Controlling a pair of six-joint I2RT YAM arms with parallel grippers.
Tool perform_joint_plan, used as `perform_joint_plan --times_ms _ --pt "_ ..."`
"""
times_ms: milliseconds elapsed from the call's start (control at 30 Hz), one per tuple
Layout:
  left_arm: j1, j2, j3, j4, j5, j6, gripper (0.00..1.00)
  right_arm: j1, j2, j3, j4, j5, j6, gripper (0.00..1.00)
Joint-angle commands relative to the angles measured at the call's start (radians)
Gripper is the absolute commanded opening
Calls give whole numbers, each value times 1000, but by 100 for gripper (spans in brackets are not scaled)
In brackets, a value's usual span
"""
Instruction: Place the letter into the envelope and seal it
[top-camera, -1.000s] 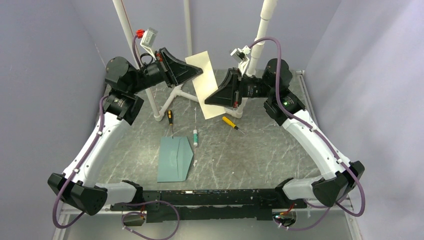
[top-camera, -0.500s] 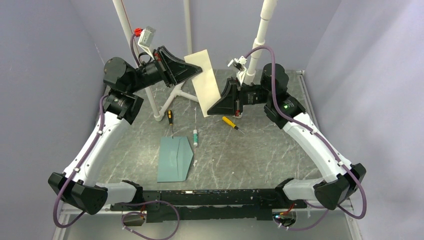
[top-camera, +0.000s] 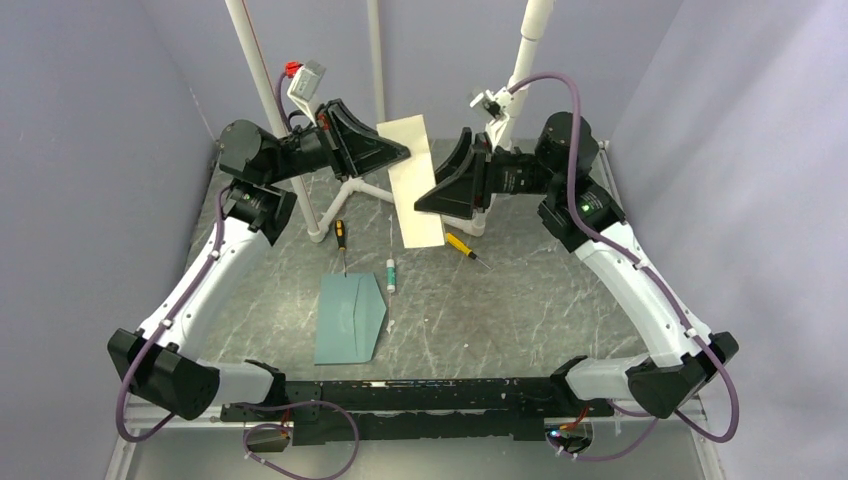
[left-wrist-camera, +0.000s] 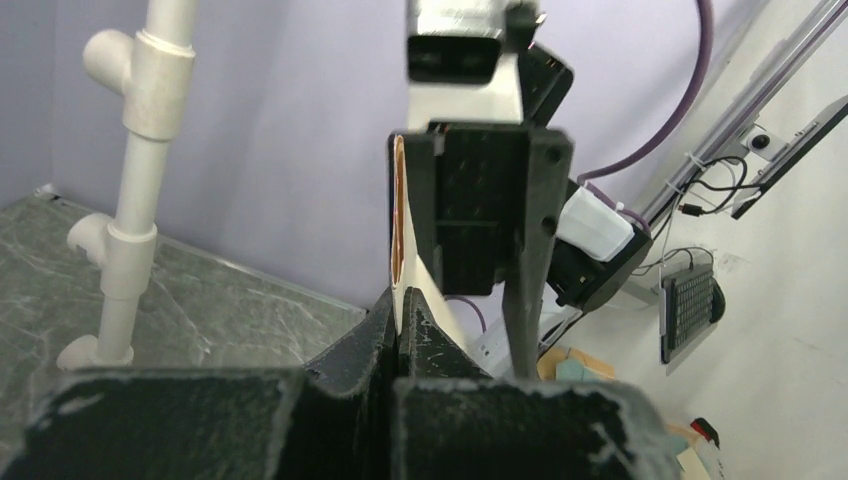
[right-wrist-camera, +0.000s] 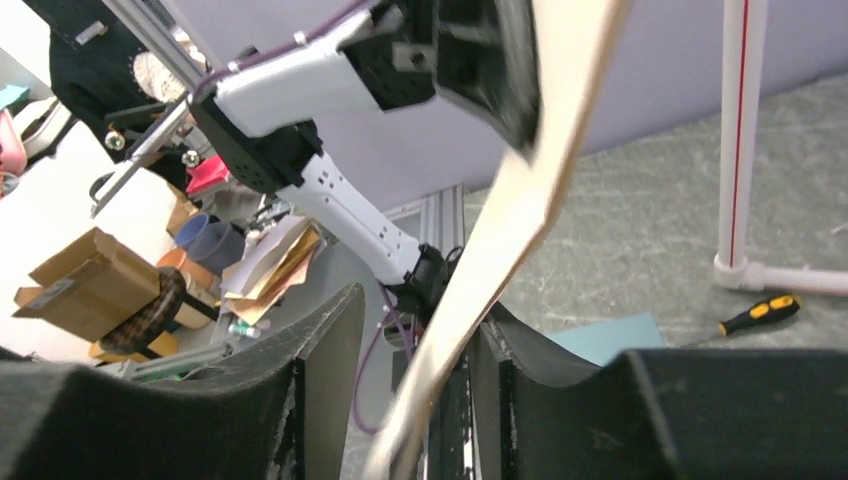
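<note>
Jaws of the left gripper pinch the flat tan paper letter upright in the air; those of the right gripper stand spread around it; probably a regrasp; next, it must reach the pale teal paper envelope below.

Tan letter, raised upright in mid-air; pale teal envelope, lying flat, flap open rightward

My overhead camera sits high behind the arm bases at 6 o'clock, looking down and toward 12 across the table. The left wrist camera peers close along the left gripper toward 3 o'clock. The right wrist camera looks close along the right gripper toward 9. All three views share the letter, up near 12.
</note>
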Motion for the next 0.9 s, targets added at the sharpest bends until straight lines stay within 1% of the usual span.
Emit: perform_joint_plan --times_ms 0,33,67,100,167,200,233,300,367,400,433,467,500,600,633,700,800,867 --pt "3 -9 0 50 63 -6 3 -6 1 76 81 50 40 43" --pt "3 -11 1 32 61 6 3 -6 4 77 91 58 53 40" --pt "3 -15 1 17 57 18 3 -8 7 76 101 67 65 35" --pt "3 -19 2 6 50 28 2 -7 11 76 104 79 76 24" --pt "3 -26 -2 -7 43 45 2 -9 23 75 92 109 96 9" --pt "3 -29 -3 -14 40 52 2 -10 32 76 75 126 102 3" --pt "3 -32 -4 -20 37 58 2 -10 39 76 56 145 106 1" --pt "3 -38 -9 -30 32 67 2 -12 51 71 31 171 111 0" --pt "3 -45 -15 -51 21 77 3 -12 51 49 50 187 131 0" --pt "3 -50 -16 -72 12 88 7 -12 47 33 64 193 142 0" --pt "3 -58 -16 -103 -3 108 16 -12 43 19 70 203 145 0" --pt "3 -67 -17 -148 -23 136 28 -12 42 7 64 221 144 0" --pt "3 -79 -17 -227 -61 171 39 -12 40 -5 44 244 140 0" --pt "3 -135 -21 -450 -215 296 60 -12 43 -32 -64 357 108 0" --pt "3 -152 -24 -555 -296 343 65 -12 44 -47 -93 395 97 0" --pt "3 -186 -40 -737 -489 380 73 -10 47 -89 -136 470 92 0" --pt "3 -222 -86 -978 -743 368 77 9 57 -167 -147 539 103 0" --pt "3 -239 -125 -1113 -838 310 78 38 74 -210 -130 566 129 0"
